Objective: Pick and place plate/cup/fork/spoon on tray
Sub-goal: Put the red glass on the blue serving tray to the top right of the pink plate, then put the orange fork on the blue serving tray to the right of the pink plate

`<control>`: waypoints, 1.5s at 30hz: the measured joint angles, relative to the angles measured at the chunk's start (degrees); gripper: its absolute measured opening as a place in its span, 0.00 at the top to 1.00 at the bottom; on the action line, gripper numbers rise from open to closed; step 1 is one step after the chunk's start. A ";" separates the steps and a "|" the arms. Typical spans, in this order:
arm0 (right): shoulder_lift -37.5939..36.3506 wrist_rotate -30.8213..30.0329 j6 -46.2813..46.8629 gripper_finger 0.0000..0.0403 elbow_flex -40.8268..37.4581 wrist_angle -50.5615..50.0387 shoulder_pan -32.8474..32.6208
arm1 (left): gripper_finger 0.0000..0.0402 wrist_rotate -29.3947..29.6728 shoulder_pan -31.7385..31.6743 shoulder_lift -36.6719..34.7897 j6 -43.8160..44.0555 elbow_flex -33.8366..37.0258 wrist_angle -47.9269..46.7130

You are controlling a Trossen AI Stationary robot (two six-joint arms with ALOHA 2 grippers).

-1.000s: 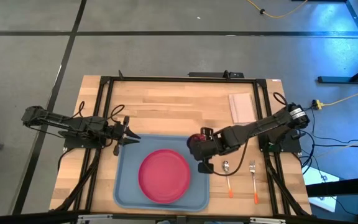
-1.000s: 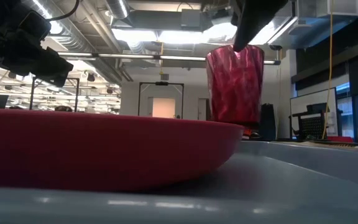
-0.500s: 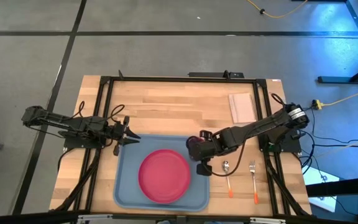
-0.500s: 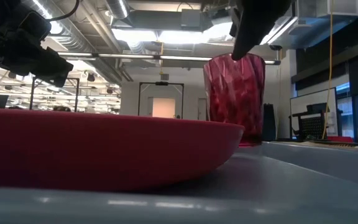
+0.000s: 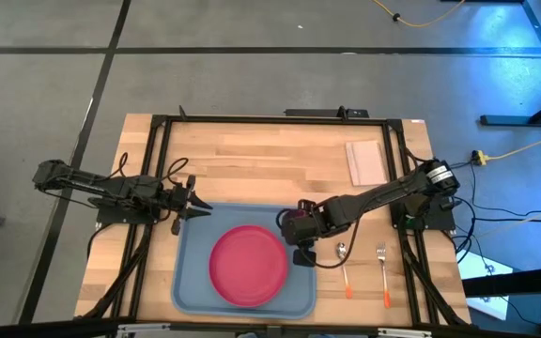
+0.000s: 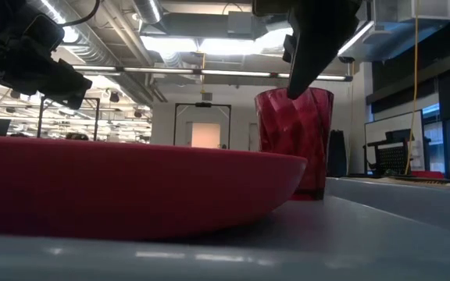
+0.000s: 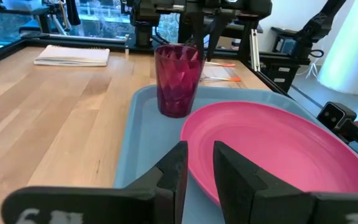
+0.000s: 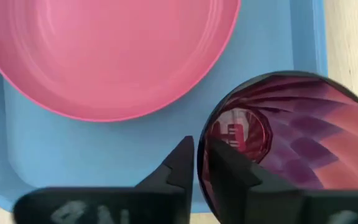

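The dark red cup stands upright on its base in the far right corner of the light blue tray. My right gripper is opening on the cup. The pink-red plate lies flat in the middle of the tray. The spoon and the fork lie on the wood to the right of the tray. My left gripper waits by the tray's far left corner, fingers a narrow gap apart with nothing between them. My right gripper is letting go of the cup's rim, one finger inside the cup and the other outside. The fingers slant down from above and from the table's right. The cup stands upright with its base on the tray.
A pale rectangular sheet lies at the far right of the table. Black frame rails run along the table's sides. Bare wood shows on the far side of the tray.
My right gripper has gone down and a little toward the table's left with the cup. The cup, lifted clear of the tray a second ago, now stands on the tray beside the plate, still upright.
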State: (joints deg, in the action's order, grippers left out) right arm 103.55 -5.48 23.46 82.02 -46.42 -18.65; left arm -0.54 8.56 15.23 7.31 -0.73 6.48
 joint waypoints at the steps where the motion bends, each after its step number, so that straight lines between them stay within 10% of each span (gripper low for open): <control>1: -0.02 0.00 0.00 0.84 0.00 0.07 0.00 | 0.83 0.00 0.00 0.01 0.00 0.00 0.00; 16: -0.16 -0.92 0.53 0.80 10.28 -10.34 0.00 | 0.83 -0.25 -0.01 0.02 0.04 0.00 -0.02; 26: -0.22 -2.84 42.67 0.79 12.44 -43.92 -7.26 | 0.83 -0.45 -0.01 0.02 0.11 0.00 -0.02; 38: -0.83 -13.76 61.00 0.79 10.36 -42.88 -18.94 | 0.83 -0.65 0.79 0.02 6.10 0.00 -0.70; 45: -0.87 -3.41 87.11 0.79 5.59 -43.48 -25.24 | 0.83 -0.64 0.90 0.02 6.12 0.00 -1.33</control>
State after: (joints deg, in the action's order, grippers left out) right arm 102.68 -8.89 110.57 87.61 -89.90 -43.89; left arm -1.18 9.45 15.25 13.43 -0.73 5.14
